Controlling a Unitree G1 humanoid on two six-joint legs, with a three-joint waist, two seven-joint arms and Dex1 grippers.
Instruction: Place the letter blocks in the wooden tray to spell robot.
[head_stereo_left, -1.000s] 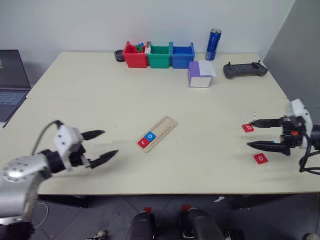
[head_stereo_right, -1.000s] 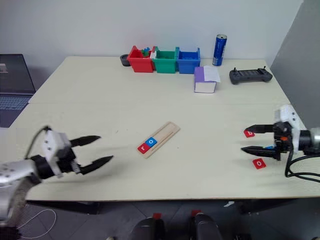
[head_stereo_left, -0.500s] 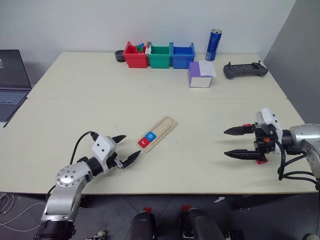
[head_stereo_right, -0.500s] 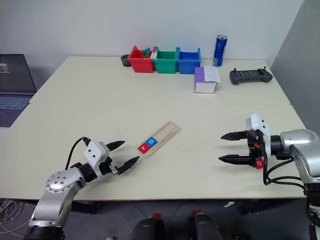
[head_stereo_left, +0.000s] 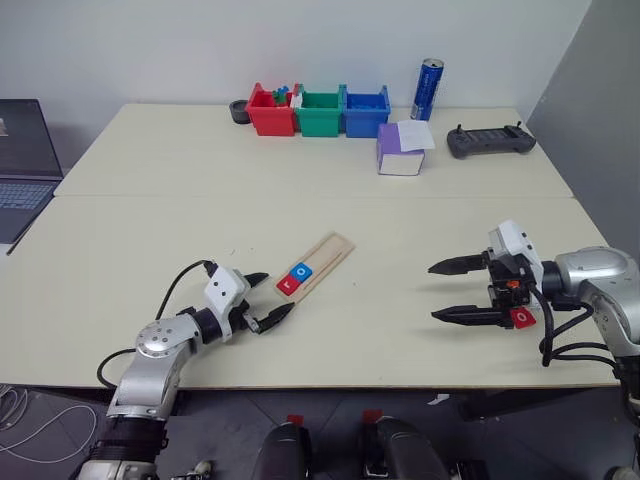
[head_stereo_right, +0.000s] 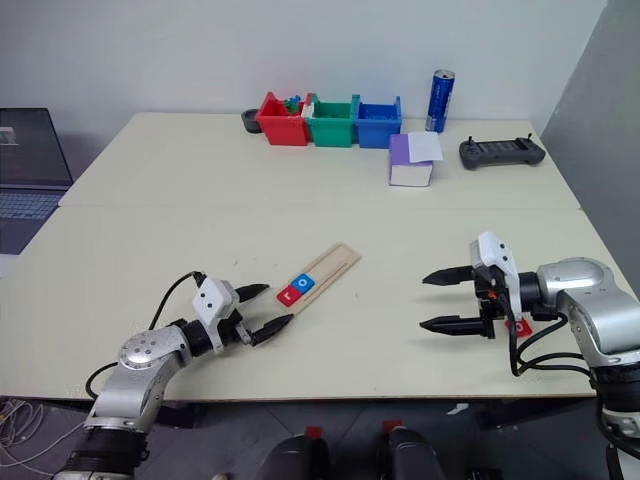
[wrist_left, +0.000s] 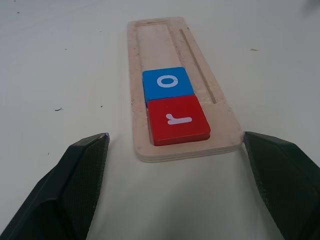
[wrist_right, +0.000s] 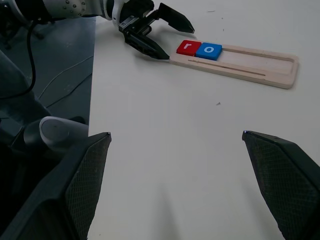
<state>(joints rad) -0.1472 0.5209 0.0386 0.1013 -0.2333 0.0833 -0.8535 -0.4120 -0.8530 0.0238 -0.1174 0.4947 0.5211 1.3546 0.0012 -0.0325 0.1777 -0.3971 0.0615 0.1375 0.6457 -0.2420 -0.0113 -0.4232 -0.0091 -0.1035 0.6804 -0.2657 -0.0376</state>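
Observation:
The wooden tray (head_stereo_left: 318, 265) lies slantwise at the table's middle. It holds two letter blocks at its near end, a red "r" (wrist_left: 177, 119) and a blue "o" (wrist_left: 167, 82); the rest of its slot is bare. My left gripper (head_stereo_left: 279, 292) is open, with one finger on each side of the tray's near end and nothing between them. Over the right part of the table my right gripper (head_stereo_left: 432, 292) hangs open and empty, pointing left toward the tray. A red "o" block (head_stereo_left: 522, 318) lies on the table behind it, partly covered by the hand.
At the table's back stand red (head_stereo_left: 269, 110), green (head_stereo_left: 320, 112) and blue bins (head_stereo_left: 366, 110), a blue can (head_stereo_left: 428, 88), a purple-and-white box (head_stereo_left: 400, 148) and a black controller (head_stereo_left: 490, 140). A laptop (head_stereo_left: 22, 165) sits off the left edge.
My left gripper has come down and rightward to the tray's near end. My right gripper has swung left, away from the red blocks at the table's right. Both stay open.

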